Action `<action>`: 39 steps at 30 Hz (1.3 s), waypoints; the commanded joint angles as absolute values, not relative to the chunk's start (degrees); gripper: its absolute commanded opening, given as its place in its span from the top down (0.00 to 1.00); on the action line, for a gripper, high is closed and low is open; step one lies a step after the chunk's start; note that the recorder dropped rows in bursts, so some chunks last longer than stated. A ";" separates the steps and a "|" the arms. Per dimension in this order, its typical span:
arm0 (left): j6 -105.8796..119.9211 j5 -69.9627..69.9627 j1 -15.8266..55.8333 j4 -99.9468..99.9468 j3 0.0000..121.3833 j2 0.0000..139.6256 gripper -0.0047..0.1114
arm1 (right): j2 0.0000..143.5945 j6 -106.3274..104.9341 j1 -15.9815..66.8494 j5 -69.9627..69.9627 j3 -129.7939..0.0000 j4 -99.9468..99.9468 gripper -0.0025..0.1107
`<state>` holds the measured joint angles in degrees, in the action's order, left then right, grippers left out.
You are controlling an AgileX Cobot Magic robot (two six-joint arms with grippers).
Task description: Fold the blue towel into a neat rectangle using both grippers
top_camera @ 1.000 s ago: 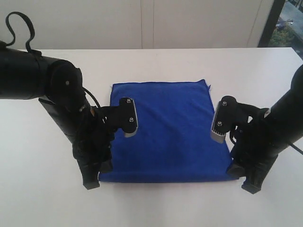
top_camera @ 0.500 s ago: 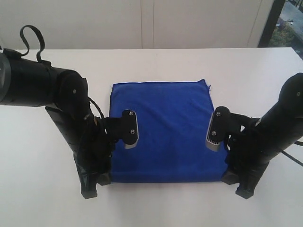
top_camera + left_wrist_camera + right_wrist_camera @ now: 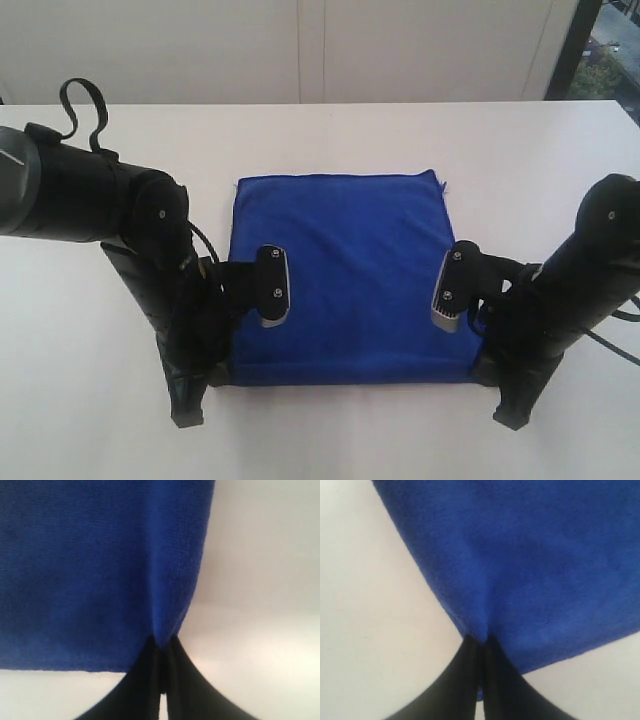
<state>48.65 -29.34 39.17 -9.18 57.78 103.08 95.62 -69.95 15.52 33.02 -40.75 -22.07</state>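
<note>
- The fingers (image 3: 142,682) of the left gripper (image 3: 161,647) are pinched shut on the near left corner of the blue towel (image 3: 345,250). The right gripper (image 3: 481,642) clamps the near right corner.
- A second ago both sets of jaws stood open; they have since lowered and closed.
- With both corners held, the fold toward the far edge looks ready to begin.
- The towel lies flat, mid-table, on the white table (image 3: 330,440).
- Behind it are a pale wall (image 3: 300,50) and a dark window frame (image 3: 565,50).
</note>
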 commanded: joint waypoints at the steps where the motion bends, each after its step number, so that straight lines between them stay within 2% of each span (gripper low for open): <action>1: 48.70 -34.32 39.13 -8.21 57.36 101.78 0.96 | 92.17 -70.66 15.59 35.12 -40.53 -22.42 0.98; 9: 47.65 -43.51 39.13 -9.74 57.44 97.25 0.96 | 85.58 -70.66 15.59 43.43 -40.53 -25.10 0.98; 23: 45.21 -43.37 39.13 -13.42 57.72 95.29 0.96 | 85.11 -67.93 15.59 41.45 -41.02 -26.11 0.98; 32: 41.72 -44.32 38.88 -12.72 64.91 95.06 0.96 | 85.30 -56.69 15.59 39.73 -47.68 -24.98 0.98; 36: 41.73 -41.97 36.19 -12.21 69.27 95.33 0.96 | 85.84 -50.50 15.59 36.78 -51.26 -21.64 0.98; 39: 39.77 -39.28 31.38 -12.21 71.46 96.47 0.96 | 88.16 -45.70 15.59 35.53 -56.00 -19.46 0.98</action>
<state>41.13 -39.77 33.51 -12.17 70.39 95.89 86.85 -48.21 15.52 36.90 -53.85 -20.62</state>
